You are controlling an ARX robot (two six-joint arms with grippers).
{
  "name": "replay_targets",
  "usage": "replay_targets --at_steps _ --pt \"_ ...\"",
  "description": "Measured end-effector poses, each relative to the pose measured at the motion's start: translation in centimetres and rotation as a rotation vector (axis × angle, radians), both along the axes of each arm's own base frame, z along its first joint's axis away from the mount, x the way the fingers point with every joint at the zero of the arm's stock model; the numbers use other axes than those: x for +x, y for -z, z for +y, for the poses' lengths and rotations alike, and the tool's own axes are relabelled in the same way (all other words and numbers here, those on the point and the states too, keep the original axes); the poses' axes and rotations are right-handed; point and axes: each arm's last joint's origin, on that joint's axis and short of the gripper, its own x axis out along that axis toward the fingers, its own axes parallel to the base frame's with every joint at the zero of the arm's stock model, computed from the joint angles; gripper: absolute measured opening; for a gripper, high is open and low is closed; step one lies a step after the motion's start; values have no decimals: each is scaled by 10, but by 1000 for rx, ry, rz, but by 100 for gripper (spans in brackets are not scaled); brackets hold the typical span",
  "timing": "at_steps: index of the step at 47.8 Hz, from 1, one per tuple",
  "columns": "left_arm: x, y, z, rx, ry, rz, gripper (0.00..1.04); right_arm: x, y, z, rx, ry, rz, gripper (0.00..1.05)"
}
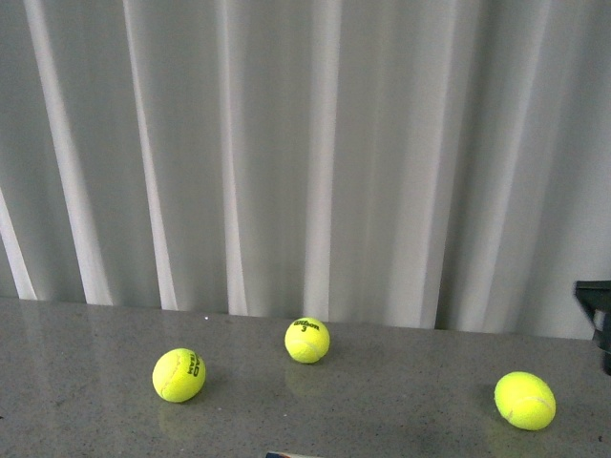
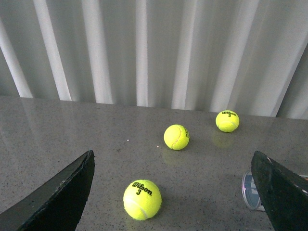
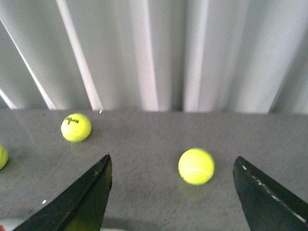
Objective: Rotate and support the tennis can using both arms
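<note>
surface: grey speckled table (image 1: 382,405) | room: white curtain (image 1: 286,143) — pleated | left fingers (image 2: 57,197) apart | right fingers (image 3: 79,202) apart

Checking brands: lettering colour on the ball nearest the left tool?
Black, on that ball; best in left wrist view.

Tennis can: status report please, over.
Left gripper open, empty. Right gripper open, empty. Tennis can not gripped, only its end visible. Four tennis balls loose nearby.

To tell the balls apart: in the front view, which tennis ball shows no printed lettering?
The rightmost ball: it looks plain yellow, while the middle ball and the left ball carry dark print.
</note>
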Motion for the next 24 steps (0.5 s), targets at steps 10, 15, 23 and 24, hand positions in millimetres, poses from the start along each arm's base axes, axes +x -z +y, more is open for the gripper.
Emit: replay_targets --at_steps 10,15,23,24 --pt "0 0 0 0 2 0 98 -33 1 -16 -58 22 -140 40" --pt "0 0 0 0 1 0 98 -45 8 -20 -69 10 -127 22" --pt "0 0 0 0 2 0 98 -67 15 -29 -76 12 -128 3" --pt "0 0 0 0 2 0 98 -68 15 -31 -75 2 -127 3"
